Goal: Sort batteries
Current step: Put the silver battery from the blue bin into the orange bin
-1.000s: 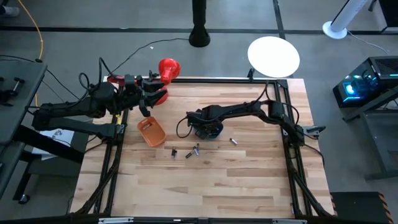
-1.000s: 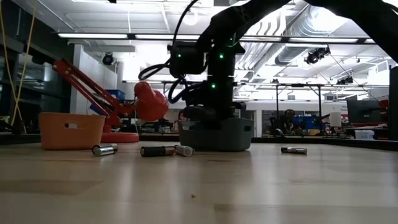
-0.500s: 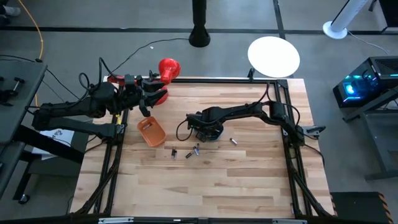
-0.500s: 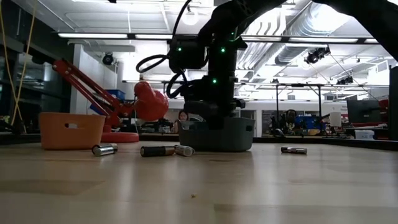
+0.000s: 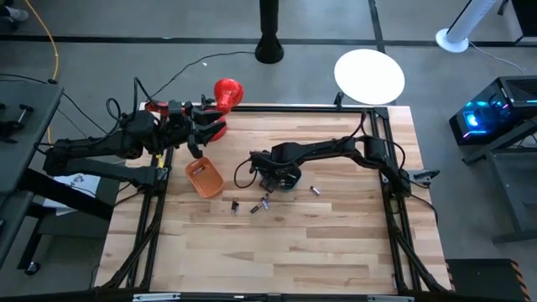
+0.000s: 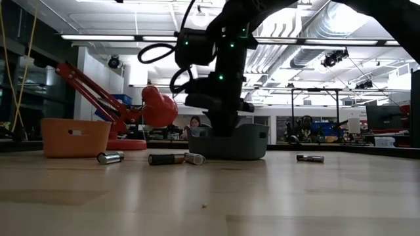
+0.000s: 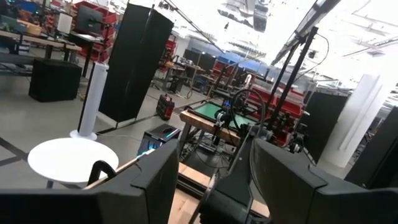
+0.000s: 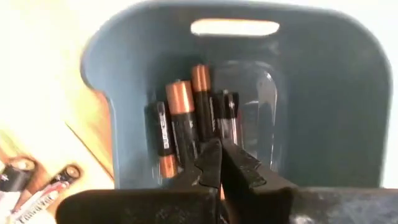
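Your right pincer [image 8: 219,163] has risen over the last second: it was sunk low in the teal bin [image 6: 246,143], and now it hangs still inside, just above the batteries, with its two fingers pressed together and nothing between them. You can take this to mean a battery has just been dropped off and the arm is pulling back for the next one.

Directly beneath that pincer, on the bin floor [image 8: 323,124], lie several batteries [image 8: 180,118] side by side, black-bodied with copper-coloured ends. They are slim cylinders, all pointing roughly the same way.

Out on the tabletop [image 5: 336,252], more batteries wait. A small cluster [image 5: 262,204] lies near the pincer on the side away from the arm's base; seen from table height these are one silvery-grey piece [image 6: 110,157], one dark piece [image 6: 166,158] and another pale one touching it. A single battery [image 5: 315,190] lies apart, on the other side of the bin. Sorting looks partly done.

Your left pincer [image 5: 195,148] waits beyond the orange bin [image 5: 204,178], well away from the work; its fingers stand apart and hold nothing.
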`<state>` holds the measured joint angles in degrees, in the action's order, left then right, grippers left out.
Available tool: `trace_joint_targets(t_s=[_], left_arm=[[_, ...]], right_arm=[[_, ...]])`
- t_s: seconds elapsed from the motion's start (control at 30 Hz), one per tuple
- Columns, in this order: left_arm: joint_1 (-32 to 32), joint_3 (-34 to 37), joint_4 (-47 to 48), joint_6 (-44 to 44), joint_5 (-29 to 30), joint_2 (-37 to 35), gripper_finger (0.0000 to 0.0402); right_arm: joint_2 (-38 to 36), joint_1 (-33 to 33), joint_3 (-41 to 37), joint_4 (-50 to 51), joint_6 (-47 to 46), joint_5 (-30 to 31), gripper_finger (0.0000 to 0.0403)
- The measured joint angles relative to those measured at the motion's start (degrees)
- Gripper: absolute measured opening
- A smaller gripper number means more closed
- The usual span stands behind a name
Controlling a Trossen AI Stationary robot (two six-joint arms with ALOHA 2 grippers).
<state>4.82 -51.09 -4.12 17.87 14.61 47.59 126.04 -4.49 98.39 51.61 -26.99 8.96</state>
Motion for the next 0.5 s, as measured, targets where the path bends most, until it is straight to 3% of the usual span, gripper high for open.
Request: trace_joint_targets(t_s=[0.23,0.5], left_arm=[[-0.02,0.00,0.00,0.07,-0.11,0.00,0.0193],[-0.02,0.00,0.00,0.07,-0.13,0.00,0.0193]], right_arm=[[-0.04,0.00,0.02,-1.13,0.16,0.25,0.0006],[-0.04,-0.02,0.07,-0.61,1.97,2.46,0.0100]])
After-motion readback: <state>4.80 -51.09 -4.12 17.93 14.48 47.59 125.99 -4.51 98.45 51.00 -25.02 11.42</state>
